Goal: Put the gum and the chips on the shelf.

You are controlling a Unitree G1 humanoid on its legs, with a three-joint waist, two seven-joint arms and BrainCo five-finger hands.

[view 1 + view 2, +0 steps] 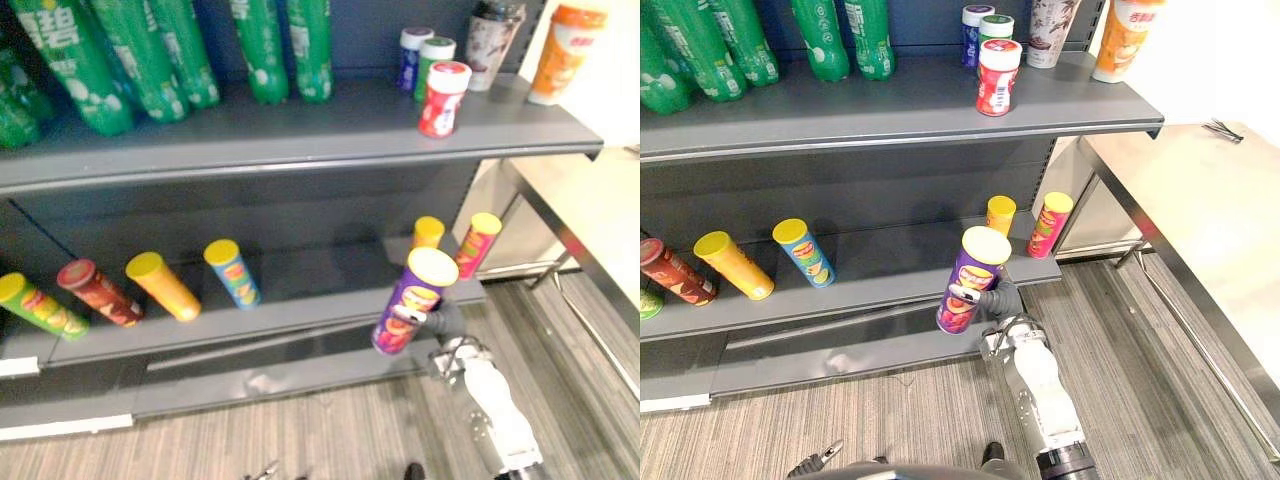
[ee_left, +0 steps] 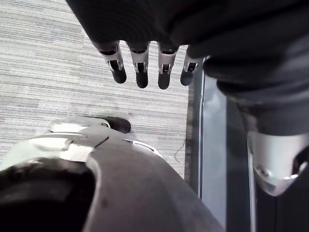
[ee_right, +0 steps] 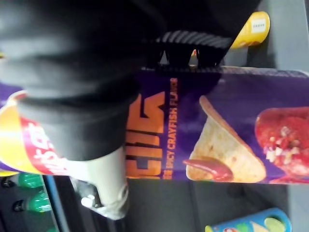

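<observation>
Chips can: purple tube with a glossy print and a yellow lid, tilted lid-up, in the air at the lower shelf's front edge near the right end, probably to join the leaning tubes
Right robot hand: fingers wrapped round the can's middle
Gum bottle: red plastic, upright by the upper shelf's front edge
Left robot hand: fingers straight, empty

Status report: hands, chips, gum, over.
Right hand shut on purple chips can, before lower shelf. Left hand open, idle. Red gum bottle stands on upper shelf. Yellow can stands close behind.
</observation>
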